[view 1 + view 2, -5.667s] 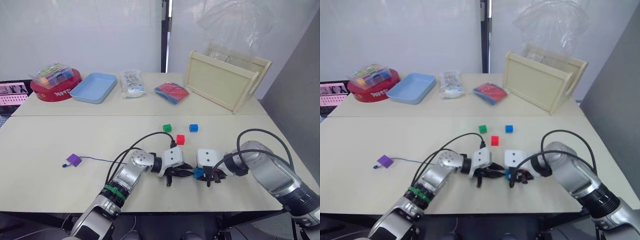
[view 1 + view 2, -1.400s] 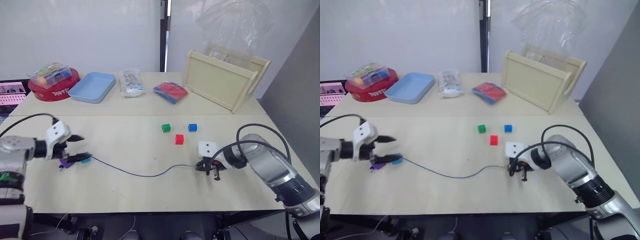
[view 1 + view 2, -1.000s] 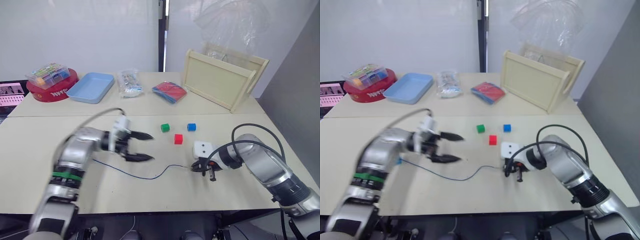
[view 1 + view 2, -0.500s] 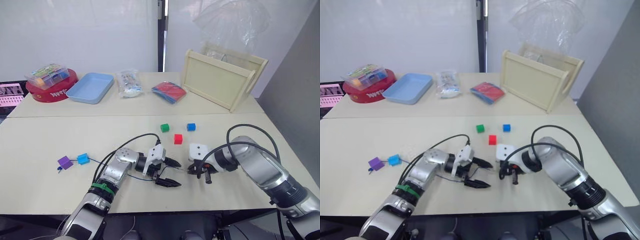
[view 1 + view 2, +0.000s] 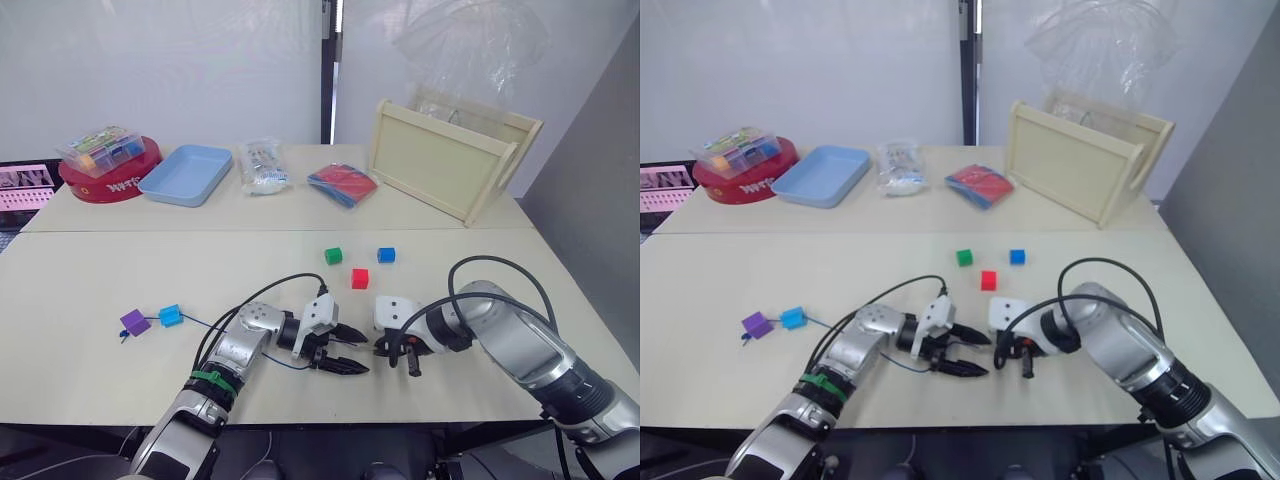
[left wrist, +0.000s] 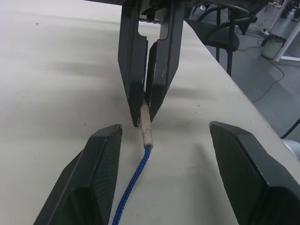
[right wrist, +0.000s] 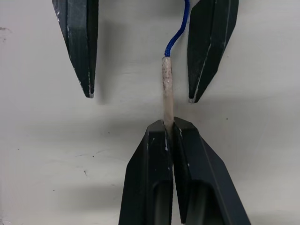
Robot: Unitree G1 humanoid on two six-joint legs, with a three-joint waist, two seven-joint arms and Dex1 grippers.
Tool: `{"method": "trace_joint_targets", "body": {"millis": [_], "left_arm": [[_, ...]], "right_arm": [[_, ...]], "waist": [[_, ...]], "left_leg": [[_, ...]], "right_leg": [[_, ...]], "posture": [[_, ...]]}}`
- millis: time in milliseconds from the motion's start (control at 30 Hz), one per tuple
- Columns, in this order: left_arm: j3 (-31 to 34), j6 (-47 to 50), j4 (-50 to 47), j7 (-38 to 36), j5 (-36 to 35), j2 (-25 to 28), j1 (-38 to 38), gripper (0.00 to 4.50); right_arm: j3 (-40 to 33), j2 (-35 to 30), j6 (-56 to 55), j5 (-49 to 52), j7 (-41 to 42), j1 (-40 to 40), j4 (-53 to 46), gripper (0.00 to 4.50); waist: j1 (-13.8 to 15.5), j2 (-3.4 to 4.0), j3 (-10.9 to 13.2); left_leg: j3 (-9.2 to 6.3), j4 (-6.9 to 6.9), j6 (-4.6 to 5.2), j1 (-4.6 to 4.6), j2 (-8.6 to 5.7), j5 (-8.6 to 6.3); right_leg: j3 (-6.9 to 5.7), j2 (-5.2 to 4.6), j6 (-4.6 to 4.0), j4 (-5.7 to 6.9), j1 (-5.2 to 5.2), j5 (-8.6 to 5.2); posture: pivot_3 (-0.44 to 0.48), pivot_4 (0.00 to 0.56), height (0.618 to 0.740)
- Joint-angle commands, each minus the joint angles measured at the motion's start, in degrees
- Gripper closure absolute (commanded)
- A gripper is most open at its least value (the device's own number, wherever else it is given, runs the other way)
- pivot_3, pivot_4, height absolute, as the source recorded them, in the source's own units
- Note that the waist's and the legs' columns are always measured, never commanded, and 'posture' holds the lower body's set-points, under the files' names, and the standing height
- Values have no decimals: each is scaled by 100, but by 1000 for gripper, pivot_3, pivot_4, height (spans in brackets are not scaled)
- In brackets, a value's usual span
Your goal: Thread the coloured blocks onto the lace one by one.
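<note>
Two black fingers of the right gripper (image 7: 168, 129) are pressed together on the short pale stiff tip of the thin dark blue lace (image 7: 167, 91), holding it low over the beige table (image 5: 90, 270) so the tip projects toward the other arm. The left gripper (image 6: 159, 140) faces it with fingers spread wide, one on each side of the tip, gripping nothing; this looks like a handover position. From the tip the lace trails back toward the robot's left, where the light blue plastic cube (image 5: 170, 316) and the purple plastic cube (image 5: 133, 322) sit close together at its far end, apparently already threaded. The green cube (image 5: 333, 256), red cube (image 5: 360, 278) and dark blue cube (image 5: 386, 255) lie loose just beyond the grippers.
</note>
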Motion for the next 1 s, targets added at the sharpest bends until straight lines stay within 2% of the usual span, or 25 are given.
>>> {"method": "trace_joint_targets", "body": {"millis": [33, 267, 600, 800, 867, 1000], "left_arm": [[-47, 80, -89, -66, -6, 33, 78, 2172], [-24, 148, -149, -40, -23, 22, 113, 4466], [-32, 138, -118, 27, -2, -39, 93, 4466], [-85, 90, -194, 9, 40, 13, 162, 4500], [-82, 96, -234, 12, 32, 35, 175, 4500], [8, 105, -339, 91, -35, 50, 208, 4500]], "right_arm": [[-2, -62, 59, 22, 2, -21, -183, 4500], [6, -74, 69, 37, 14, -36, -177, 4500], [-55, -120, 244, 163, 73, -17, -314, 4500], [-775, -679, 745, 735, 137, 413, -975, 2442], [-1356, -776, 946, 1048, 36, 666, -1100, 1755], [-2634, -574, 991, 1415, -554, 1036, -879, 363]], "waist": [[-1, 0, 0], [-11, 0, 0], [2, 0, 0], [30, 0, 0], [37, 0, 0], [20, -1, 0]], "left_leg": [[0, 0, 0, 2, 0, 0], [-1, -1, 1, 10, 0, -1], [-2, -1, 1, 16, 1, -1], [-2, -1, 4, 12, 0, -2], [-3, -2, 5, 13, 0, -3], [-2, -3, 5, 18, 0, -3]], "right_leg": [[0, 0, 0, -1, 3, 0], [0, 1, 0, -4, 9, 0], [-2, 1, 0, -8, 21, 0], [-3, 0, 0, -18, 25, 0], [-4, 0, 0, -18, 26, 0], [-2, 0, 0, -17, 32, 0]], "posture": [[0, 150, 740], [0, 150, 740], [0, 150, 740], [0, 150, 740], [0, 150, 740], [0, 150, 740]]}}
